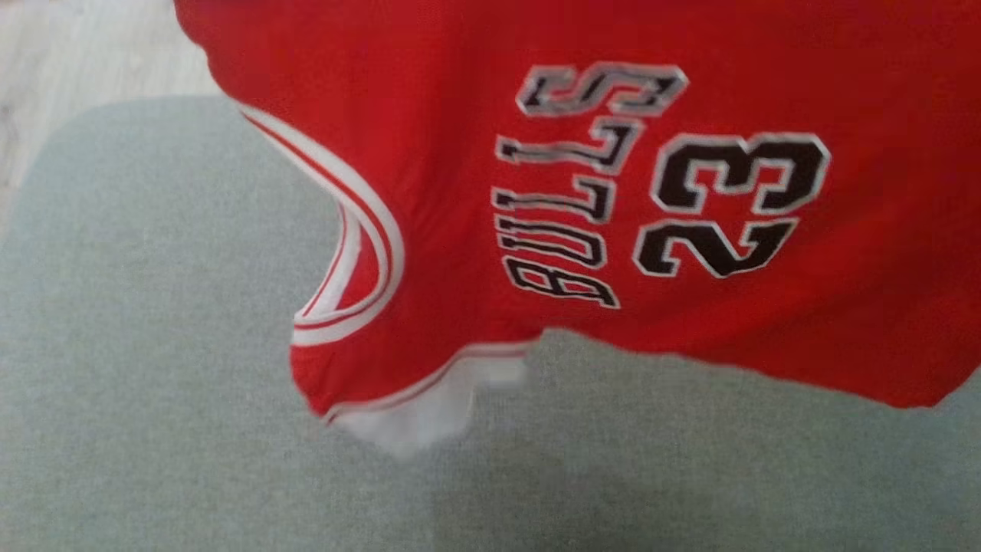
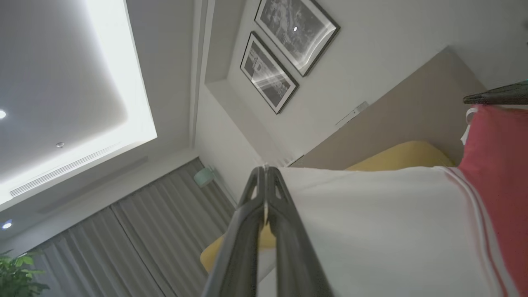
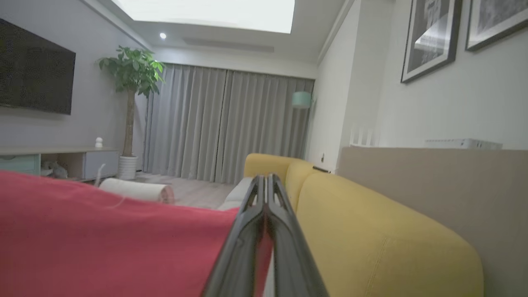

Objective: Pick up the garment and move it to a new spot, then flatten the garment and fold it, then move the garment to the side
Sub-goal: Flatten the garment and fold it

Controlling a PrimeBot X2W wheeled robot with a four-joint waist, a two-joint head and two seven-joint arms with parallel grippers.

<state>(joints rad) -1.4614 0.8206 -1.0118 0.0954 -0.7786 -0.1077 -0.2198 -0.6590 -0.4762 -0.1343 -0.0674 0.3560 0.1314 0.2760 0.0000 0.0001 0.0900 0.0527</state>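
A red sleeveless jersey point(image 1: 613, 199) with white trim, "BULLS" and "23" on it, hangs close before the head camera above the grey cushion point(image 1: 153, 383). In the left wrist view my left gripper point(image 2: 265, 173) is shut on the jersey's white-trimmed part point(image 2: 371, 231), with red cloth point(image 2: 499, 165) at the right. The right gripper's dark fingertip point(image 2: 495, 95) shows at that view's right edge, on the red cloth's top. In the right wrist view my right gripper point(image 3: 266, 181) is shut on the jersey's red cloth point(image 3: 103, 235), which spreads to the left.
A yellow sofa point(image 3: 371, 231) runs along the beige wall panel point(image 3: 433, 181). Grey curtains point(image 3: 222, 123), a potted plant point(image 3: 132, 82), a dark TV point(image 3: 37, 78) and a low cabinet point(image 3: 62, 161) stand farther off. Pale wood floor point(image 1: 77, 54) lies beyond the cushion.
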